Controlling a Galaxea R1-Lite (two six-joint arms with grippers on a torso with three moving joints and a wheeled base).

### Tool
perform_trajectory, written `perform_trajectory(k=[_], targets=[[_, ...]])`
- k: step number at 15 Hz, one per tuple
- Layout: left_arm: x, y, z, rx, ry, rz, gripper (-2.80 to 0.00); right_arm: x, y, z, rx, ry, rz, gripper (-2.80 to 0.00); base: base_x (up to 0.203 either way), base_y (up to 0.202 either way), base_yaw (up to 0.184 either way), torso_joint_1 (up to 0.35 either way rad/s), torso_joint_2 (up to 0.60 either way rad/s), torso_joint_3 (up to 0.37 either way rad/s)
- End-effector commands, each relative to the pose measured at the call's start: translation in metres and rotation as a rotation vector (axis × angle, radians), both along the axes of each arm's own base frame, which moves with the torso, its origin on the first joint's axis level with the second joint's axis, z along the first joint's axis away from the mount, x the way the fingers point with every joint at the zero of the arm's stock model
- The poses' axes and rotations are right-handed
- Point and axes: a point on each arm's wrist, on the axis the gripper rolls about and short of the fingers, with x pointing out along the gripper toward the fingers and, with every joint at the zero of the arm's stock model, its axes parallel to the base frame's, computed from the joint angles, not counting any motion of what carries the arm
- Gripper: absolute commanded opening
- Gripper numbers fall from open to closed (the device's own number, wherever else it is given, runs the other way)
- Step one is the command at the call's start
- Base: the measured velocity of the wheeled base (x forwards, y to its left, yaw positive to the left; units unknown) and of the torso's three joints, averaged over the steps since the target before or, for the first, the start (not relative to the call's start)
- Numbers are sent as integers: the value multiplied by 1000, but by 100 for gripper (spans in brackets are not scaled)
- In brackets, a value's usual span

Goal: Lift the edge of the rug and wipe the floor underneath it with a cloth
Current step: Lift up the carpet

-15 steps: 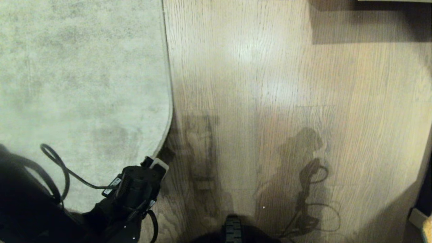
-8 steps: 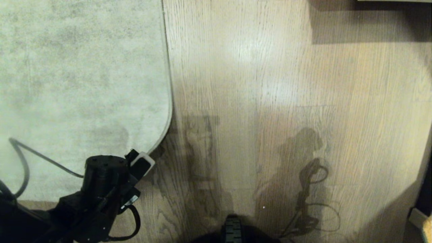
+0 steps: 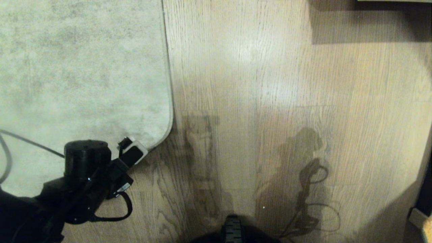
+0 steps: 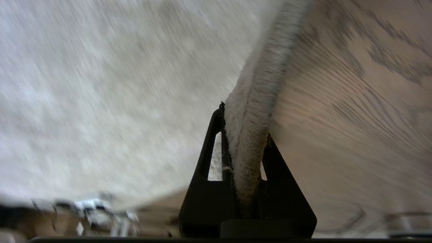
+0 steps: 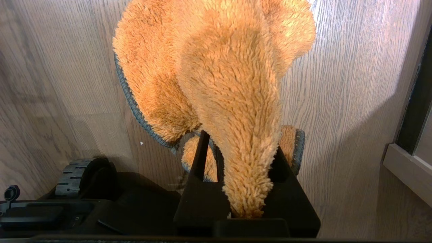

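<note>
**Rug corner pinched and being dragged back**

Head view: my left gripper (image 3: 135,153) sits at the near corner of the rug edge (image 3: 167,111), on the side of that corner nearest the robot. Over the last second it has swung away from the open floor (image 3: 270,101) and along the rug's near border, and the corner has curled round with it. The right gripper is out of this view.

Left wrist view: the fingers (image 4: 206,162) are clamped on the rug edge (image 4: 256,111), whose thick pale border runs straight up between them. Rug pile lies to one side of that border, wood planks to the other. The picture is smeared, so I judge the arm is mid-move.

Right wrist view: the right gripper (image 5: 241,175) hangs over bare floor (image 5: 344,101), well apart from the rug edge, its fingers clamped on the cloth (image 5: 216,77).

I judge the lift barely started; only a little floor under the rug shows yet, so wiping waits.
</note>
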Motion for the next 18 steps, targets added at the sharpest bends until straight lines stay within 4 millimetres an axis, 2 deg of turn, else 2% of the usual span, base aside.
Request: perform_trajectory(k=[1, 6, 13, 18], targets=[[9, 4, 7, -3, -31, 1, -280, 0, 0, 0, 1, 0, 1, -280, 0, 0, 0, 0, 0, 0], [23, 5, 25, -24, -113, 16, -280, 0, 0, 0, 1, 0, 1, -280, 0, 0, 0, 0, 0, 0], [18, 7, 47, -47, -195, 28, -280, 0, 0, 0, 1, 0, 1, -280, 0, 0, 0, 0, 0, 0], [18, 7, 49, -54, -205, 31, -280, 0, 0, 0, 1, 0, -1, -280, 0, 0, 0, 0, 0, 0]])
